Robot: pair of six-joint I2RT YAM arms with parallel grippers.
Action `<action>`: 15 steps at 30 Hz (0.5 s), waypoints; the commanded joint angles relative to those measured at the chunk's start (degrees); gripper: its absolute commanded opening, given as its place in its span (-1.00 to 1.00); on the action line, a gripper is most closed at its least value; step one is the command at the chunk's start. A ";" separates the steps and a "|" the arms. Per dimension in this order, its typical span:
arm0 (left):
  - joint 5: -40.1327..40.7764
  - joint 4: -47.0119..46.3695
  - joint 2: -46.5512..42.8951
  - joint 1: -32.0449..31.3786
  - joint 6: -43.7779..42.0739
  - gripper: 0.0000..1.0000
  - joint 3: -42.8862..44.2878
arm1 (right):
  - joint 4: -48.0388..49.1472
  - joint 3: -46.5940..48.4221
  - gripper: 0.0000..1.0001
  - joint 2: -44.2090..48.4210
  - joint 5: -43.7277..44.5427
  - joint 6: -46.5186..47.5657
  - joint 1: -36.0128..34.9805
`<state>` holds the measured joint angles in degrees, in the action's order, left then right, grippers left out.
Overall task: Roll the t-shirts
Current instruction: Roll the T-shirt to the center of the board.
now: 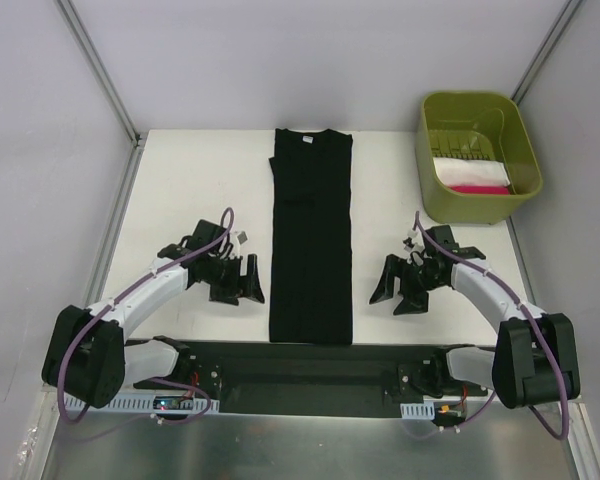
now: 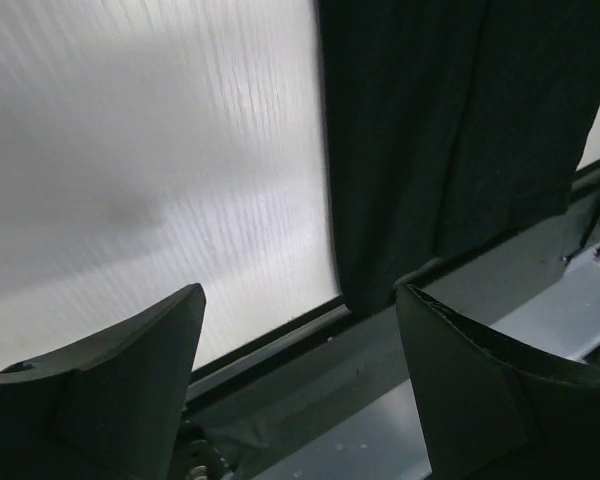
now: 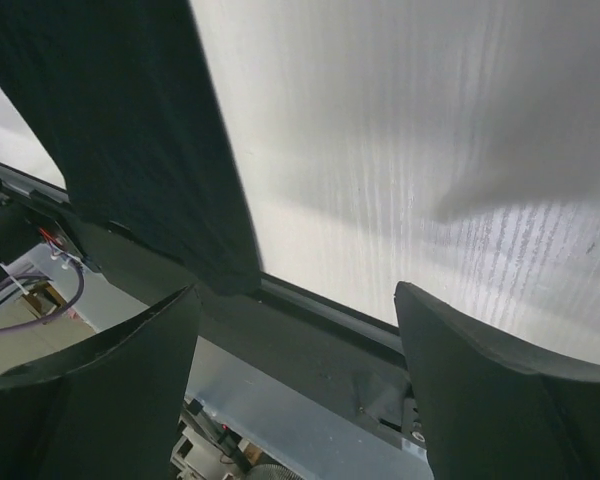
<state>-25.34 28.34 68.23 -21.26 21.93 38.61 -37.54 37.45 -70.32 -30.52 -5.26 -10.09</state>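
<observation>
Two claws are in view, one per arm, and both are spread wide with nothing between their fingers. The left claw (image 1: 238,290) hovers low over the table (image 1: 190,200), at 9 o'clock from the near end of the one black t-shirt (image 1: 312,240) and just beside its long edge without touching it. The right claw (image 1: 395,295) mirrors it at 3 o'clock from the same end, also apart from the cloth.

In the left wrist view the two dark fingers (image 2: 110,390) frame bare white table, with the t-shirt (image 2: 450,130) at 1 o'clock and its hem corner reaching the table's near edge. In the right wrist view the t-shirt (image 3: 130,130) lies at 10 o'clock from the fingers (image 3: 500,390), its hem again at the near edge.

The t-shirt is folded lengthwise into one narrow strip, lying flat from 12 o'clock, where the collar is, to 6 o'clock down the middle of the table.

One olive-green bin (image 1: 525,165) stands at 2 o'clock from the table's centre, well apart from the shirt. Inside it lie white fabric (image 1: 467,172) and a strip of pink (image 1: 475,188) at its near edge; how many pieces cannot be told.
</observation>
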 commanded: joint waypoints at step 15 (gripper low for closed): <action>-5.52 -6.55 -5.38 4.73 3.73 -1.00 -7.67 | 1.41 -0.36 -0.51 0.01 2.24 0.50 -5.47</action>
<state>-33.91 20.73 65.25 -17.78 25.93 30.87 -35.42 34.39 -70.17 -28.58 -5.52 -15.03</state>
